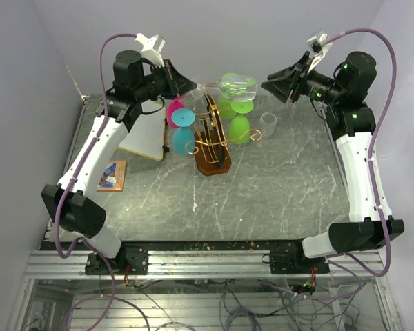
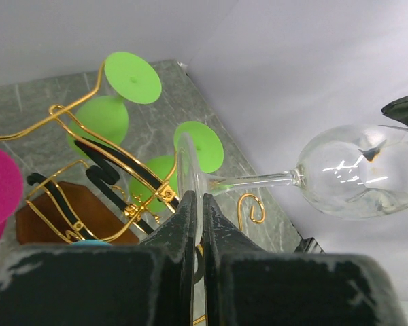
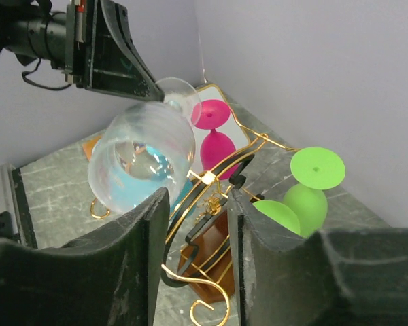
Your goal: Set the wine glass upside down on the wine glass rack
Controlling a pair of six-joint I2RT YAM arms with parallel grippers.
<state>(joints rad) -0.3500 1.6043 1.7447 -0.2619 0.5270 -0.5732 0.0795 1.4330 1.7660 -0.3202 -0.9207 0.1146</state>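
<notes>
The gold wire wine glass rack (image 1: 210,138) stands on its brown base at the table's back middle. My left gripper (image 1: 190,86) is shut on the foot of a clear wine glass (image 1: 236,85), holding it sideways above the rack's top. In the left wrist view the fingertips pinch the foot's rim (image 2: 189,170); the stem and bowl (image 2: 357,170) point away past the rack (image 2: 88,136). My right gripper (image 1: 272,83) is open and empty, just right of the bowl. In the right wrist view the bowl (image 3: 141,156) is before its left finger, with the rack (image 3: 211,197) behind.
Pink (image 1: 175,109), teal (image 1: 183,134) and green (image 1: 238,117) glasses hang upside down on the rack. Another clear glass (image 1: 269,124) stands on the table to the right of it. A white board (image 1: 146,134) and a small colourful card (image 1: 112,174) lie at the left.
</notes>
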